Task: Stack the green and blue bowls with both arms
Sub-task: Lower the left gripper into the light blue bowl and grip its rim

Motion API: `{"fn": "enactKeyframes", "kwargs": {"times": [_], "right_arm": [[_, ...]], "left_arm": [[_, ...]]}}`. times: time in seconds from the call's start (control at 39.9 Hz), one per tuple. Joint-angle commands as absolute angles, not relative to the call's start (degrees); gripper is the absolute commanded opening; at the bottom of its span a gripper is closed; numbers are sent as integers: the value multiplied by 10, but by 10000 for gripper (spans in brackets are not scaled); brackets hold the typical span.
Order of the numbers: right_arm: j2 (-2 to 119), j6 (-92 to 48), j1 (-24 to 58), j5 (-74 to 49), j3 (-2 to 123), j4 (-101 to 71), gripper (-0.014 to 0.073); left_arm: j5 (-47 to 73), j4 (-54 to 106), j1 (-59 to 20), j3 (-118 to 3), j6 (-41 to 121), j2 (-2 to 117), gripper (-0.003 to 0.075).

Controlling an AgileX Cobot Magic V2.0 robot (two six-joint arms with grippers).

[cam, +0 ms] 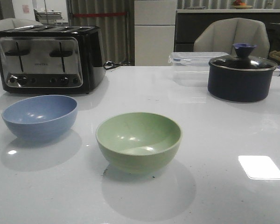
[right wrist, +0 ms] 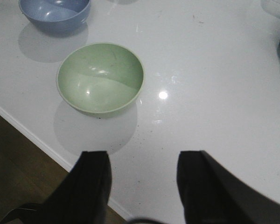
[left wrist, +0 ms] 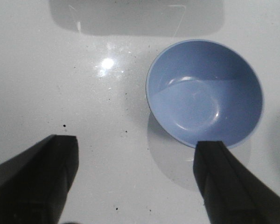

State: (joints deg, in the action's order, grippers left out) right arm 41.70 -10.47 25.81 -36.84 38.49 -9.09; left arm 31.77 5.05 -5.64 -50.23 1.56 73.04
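The dusty blue bowl (cam: 39, 116) stands upright and empty at the left of the white table. The pale green bowl (cam: 139, 140) stands upright and empty in the middle, apart from it. Neither arm shows in the front view. In the left wrist view my left gripper (left wrist: 136, 149) is open and empty above the table, and the blue bowl (left wrist: 204, 92) lies beyond one fingertip (left wrist: 219, 163). In the right wrist view my right gripper (right wrist: 142, 161) is open and empty over the table's near edge, with the green bowl (right wrist: 101, 77) and the blue bowl (right wrist: 55, 13) further out.
A black and chrome toaster (cam: 49, 58) stands at the back left behind the blue bowl. A dark lidded pot (cam: 241, 77) with a blue knob stands at the back right, a clear plastic container (cam: 191, 60) beside it. The table edge (right wrist: 32, 135) drops to a brown floor.
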Motion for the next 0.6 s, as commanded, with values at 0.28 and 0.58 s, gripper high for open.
{"fn": "enactKeyframes", "kwargs": {"times": [0.28,0.58], "right_arm": [[414,-111,259,-333,401,-94,446],[414,-111,259,-333,401,-94,446]], "left_arm": [[283,64,-59,-621,17,922,571],[287,68,-80,-685,17,1023,484]]}}
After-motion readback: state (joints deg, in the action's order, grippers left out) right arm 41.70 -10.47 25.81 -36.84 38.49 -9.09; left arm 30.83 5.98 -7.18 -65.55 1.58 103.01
